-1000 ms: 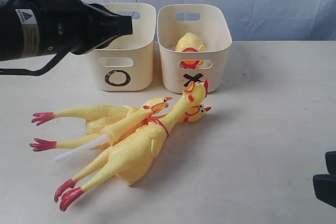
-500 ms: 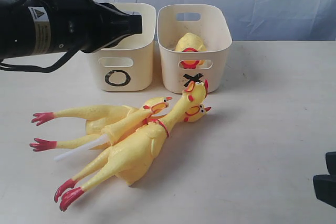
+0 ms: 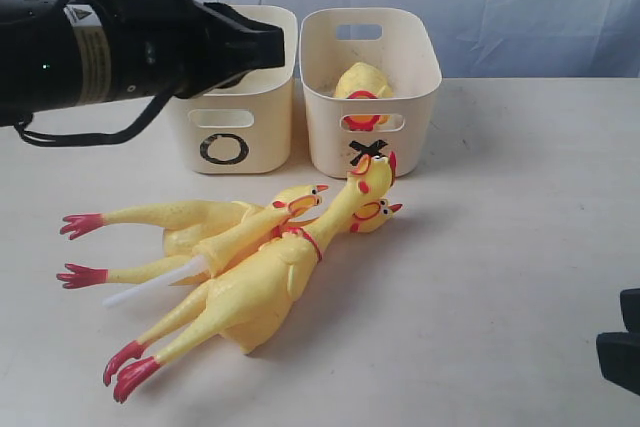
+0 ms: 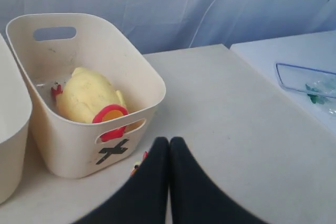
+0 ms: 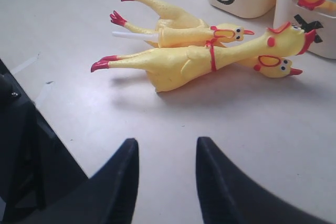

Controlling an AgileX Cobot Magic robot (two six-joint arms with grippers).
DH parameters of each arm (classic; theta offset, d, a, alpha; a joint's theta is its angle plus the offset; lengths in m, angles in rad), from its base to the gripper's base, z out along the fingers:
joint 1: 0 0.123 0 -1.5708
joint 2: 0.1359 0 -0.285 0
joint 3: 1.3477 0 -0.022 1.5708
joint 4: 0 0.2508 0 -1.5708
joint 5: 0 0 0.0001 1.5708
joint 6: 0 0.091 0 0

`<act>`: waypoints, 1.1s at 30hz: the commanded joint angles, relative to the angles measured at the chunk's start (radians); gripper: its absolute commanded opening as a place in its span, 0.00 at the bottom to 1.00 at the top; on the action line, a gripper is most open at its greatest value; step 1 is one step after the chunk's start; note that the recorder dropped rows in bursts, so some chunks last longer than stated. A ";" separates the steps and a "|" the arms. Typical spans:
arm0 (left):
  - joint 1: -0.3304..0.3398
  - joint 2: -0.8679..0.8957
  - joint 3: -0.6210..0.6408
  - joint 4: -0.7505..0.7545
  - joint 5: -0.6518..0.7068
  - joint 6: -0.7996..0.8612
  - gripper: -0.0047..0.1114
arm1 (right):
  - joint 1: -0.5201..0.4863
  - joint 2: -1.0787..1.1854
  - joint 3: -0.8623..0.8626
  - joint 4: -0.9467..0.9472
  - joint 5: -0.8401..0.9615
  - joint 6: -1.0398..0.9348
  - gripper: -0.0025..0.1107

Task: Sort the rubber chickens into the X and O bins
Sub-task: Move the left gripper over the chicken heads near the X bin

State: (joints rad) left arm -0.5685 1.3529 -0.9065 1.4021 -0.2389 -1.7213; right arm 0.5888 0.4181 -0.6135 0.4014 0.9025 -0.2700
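Horizontally, the left hand [image 3: 278,47] reaches clenched and empty beside the O bin [image 3: 262,127]; the right hand [image 5: 167,153] is spread open.

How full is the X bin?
Nearly empty: one round yellow chicken body lies inside the X bin, nothing else visible.

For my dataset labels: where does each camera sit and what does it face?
Exterior view: off the arms, facing the marked O bin and X bin; left arm shows.
Left wrist view: on its arm, facing the X bin; shut left gripper shows.
Right wrist view: on its arm, facing the piled chickens; open right gripper shows.
Shared: all see the X bin.
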 commanded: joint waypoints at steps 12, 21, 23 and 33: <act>-0.174 0.139 -0.073 -1.256 0.394 1.307 0.04 | 0.001 -0.006 0.005 -0.002 -0.007 -0.001 0.33; -0.174 0.254 -0.187 -1.360 0.595 1.511 0.05 | 0.001 -0.006 0.005 -0.002 -0.007 -0.001 0.33; -0.174 0.284 -0.210 -1.360 0.614 1.525 0.10 | 0.001 -0.006 0.005 -0.002 -0.007 -0.001 0.33; -0.174 0.428 -0.374 -1.462 0.712 1.729 0.44 | 0.001 -0.006 0.005 -0.002 -0.007 0.002 0.33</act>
State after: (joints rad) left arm -0.7362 1.7558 -1.2514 0.0000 0.4431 -0.0635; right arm 0.5888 0.4181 -0.6135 0.4014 0.9025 -0.2700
